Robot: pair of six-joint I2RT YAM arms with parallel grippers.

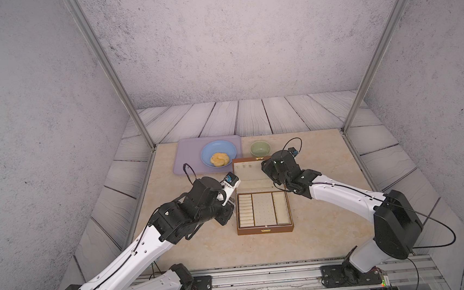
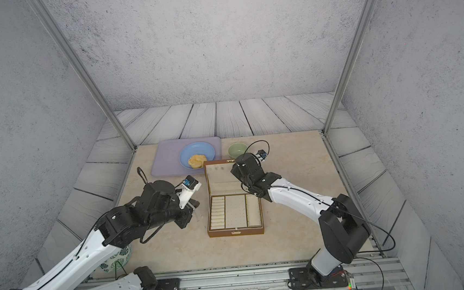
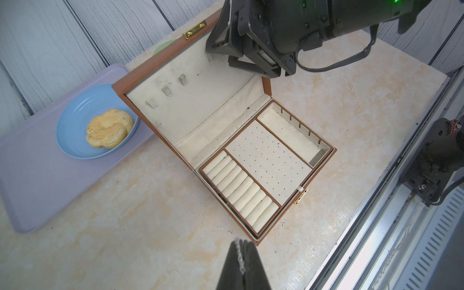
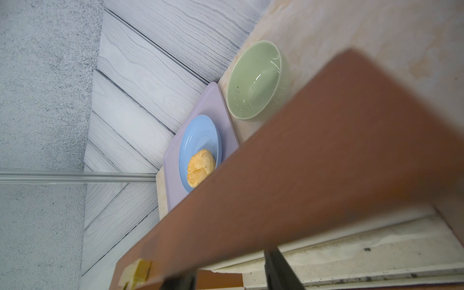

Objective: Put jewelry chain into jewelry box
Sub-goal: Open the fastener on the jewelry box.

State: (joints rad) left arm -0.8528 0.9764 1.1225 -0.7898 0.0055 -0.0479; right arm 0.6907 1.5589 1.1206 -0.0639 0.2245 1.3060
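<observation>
Top views: jewelry box sits open mid-table, lid upright at the far side, compartment tray facing up. Left gripper is well above the table, just beside the box's left wall. Chain too thin to make out here. Right gripper is at the lid's right edge, fingers hidden under the wrist. Lilac tray lies behind the box on the left, with a blue plate on it and a pastry on the plate. Green bowl is just behind the lid. A leaf-print cup shows under the left arm in a top view.

Left wrist: left gripper fingers together, pinching the jewelry chain; a short silvery run shows between them, above the table just outside the box's near corner. Box compartments hold no chain: ring rolls, dotted panel, side slot. Right gripper is at the lid's upper corner.

Right wrist: brown lid fills the frame, blurred. Both fingers are on the cream-lined side, behind the brown lid edge; cannot tell if they press it. Bowl, plate, pastry are beyond.
</observation>
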